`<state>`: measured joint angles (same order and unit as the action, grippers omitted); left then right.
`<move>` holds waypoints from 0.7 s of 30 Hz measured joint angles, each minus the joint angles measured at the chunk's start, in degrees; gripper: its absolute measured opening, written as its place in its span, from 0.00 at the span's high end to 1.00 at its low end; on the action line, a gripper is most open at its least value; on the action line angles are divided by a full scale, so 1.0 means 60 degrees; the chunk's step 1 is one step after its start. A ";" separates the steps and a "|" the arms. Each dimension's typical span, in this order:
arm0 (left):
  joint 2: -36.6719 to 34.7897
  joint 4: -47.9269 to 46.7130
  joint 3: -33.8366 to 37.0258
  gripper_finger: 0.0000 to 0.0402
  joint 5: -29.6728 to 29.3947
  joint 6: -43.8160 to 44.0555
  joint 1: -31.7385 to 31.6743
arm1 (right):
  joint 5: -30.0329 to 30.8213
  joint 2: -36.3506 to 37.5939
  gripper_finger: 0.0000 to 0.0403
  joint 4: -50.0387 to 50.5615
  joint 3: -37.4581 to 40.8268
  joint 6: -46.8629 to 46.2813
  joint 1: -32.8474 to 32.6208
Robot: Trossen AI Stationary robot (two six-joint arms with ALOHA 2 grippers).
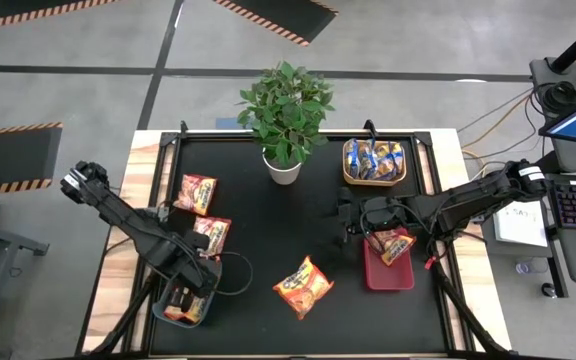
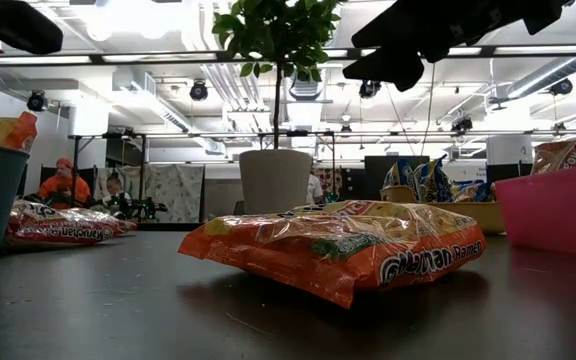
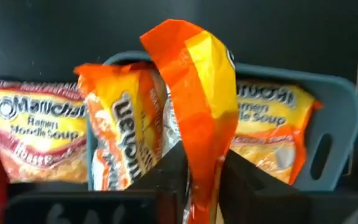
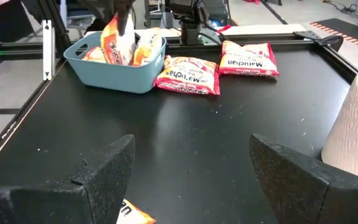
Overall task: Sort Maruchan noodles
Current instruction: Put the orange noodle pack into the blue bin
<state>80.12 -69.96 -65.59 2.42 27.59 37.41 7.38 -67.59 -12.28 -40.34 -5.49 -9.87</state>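
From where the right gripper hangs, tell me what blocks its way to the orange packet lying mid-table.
Nothing visible does. The right gripper, open, hangs above bare black mat; the orange packet lies alone, apart from the red bin.

You have open tabletop [image 1: 258, 225] through the middle; the potted plant [image 1: 286, 115] blocks the far centre, and one orange noodle packet [image 1: 303, 286] lies near, between the bins.

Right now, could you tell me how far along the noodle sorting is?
Done: packets sit in the blue bin, red bin and basket. In hand: the left fingers pinch an orange packet over the blue bin. Left: two red packets and one orange packet on the table.
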 joint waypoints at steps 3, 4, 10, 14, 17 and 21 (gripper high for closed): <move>0.0000 -0.0390 0.0027 0.79 -0.0207 -0.0003 0.0000 | 0.0000 0.0000 0.25 0.0002 0.0000 -0.0021 0.0000; 0.0000 -0.0572 0.0010 0.77 -0.0301 0.0008 0.0000 | 0.0000 0.0000 0.25 -0.0002 0.0000 -0.0059 0.0000; 0.0000 -0.1318 -0.0206 0.65 -0.0675 -0.0002 -0.0004 | 0.0025 0.0000 0.25 0.0002 0.0000 -0.0145 0.0000; 0.0000 -0.1414 -0.0561 0.61 -0.0837 -0.0086 0.0000 | 0.0025 0.0000 0.25 0.0002 0.0000 -0.0155 0.0000; 0.0004 -0.1750 -0.1055 0.60 -0.1212 -0.0085 -0.0007 | 0.0029 0.0000 0.25 0.0002 0.0000 -0.0158 0.0000; 0.0004 -0.1912 -0.1873 0.60 -0.2371 -0.0080 -0.0011 | 0.0029 0.0000 0.25 0.0002 0.0000 -0.0244 0.0000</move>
<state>80.14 -81.43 -76.83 -11.80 27.11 37.34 7.55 -67.59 -12.27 -40.34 -6.95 -9.87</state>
